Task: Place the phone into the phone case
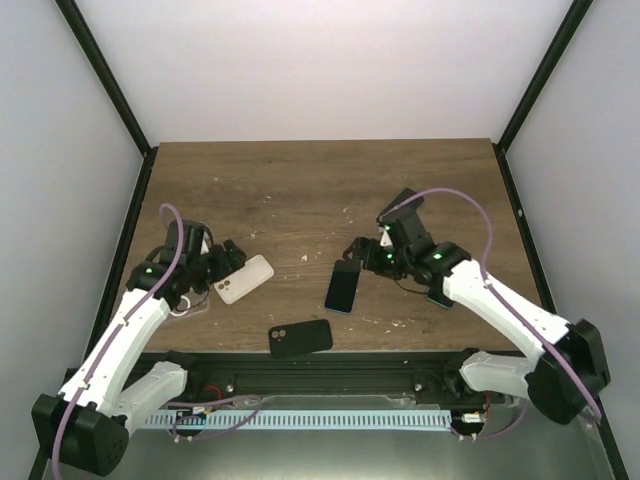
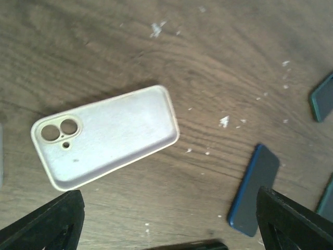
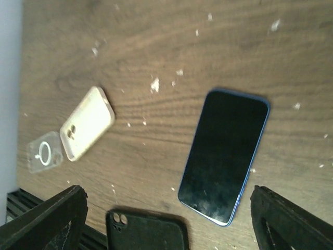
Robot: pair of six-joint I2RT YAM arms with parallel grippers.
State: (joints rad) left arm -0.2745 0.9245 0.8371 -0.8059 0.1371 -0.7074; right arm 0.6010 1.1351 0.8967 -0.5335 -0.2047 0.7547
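Observation:
A blue phone (image 1: 343, 286) lies screen up on the wooden table, near the middle; it also shows in the right wrist view (image 3: 225, 153) and in the left wrist view (image 2: 255, 190). A white phone case (image 1: 245, 278) lies to its left, hollow side up (image 2: 106, 136). A black case (image 1: 301, 338) lies near the front edge (image 3: 147, 232). My left gripper (image 1: 222, 262) is open and empty above the table, just left of the white case (image 2: 171, 229). My right gripper (image 1: 362, 250) is open and empty, just above the phone's far end (image 3: 169, 224).
A clear case with a ring (image 3: 44, 155) lies left of the white case, under my left arm. Another dark flat device (image 1: 440, 297) lies under my right arm. White crumbs dot the table (image 1: 300, 180). Black frame posts stand at the table's sides.

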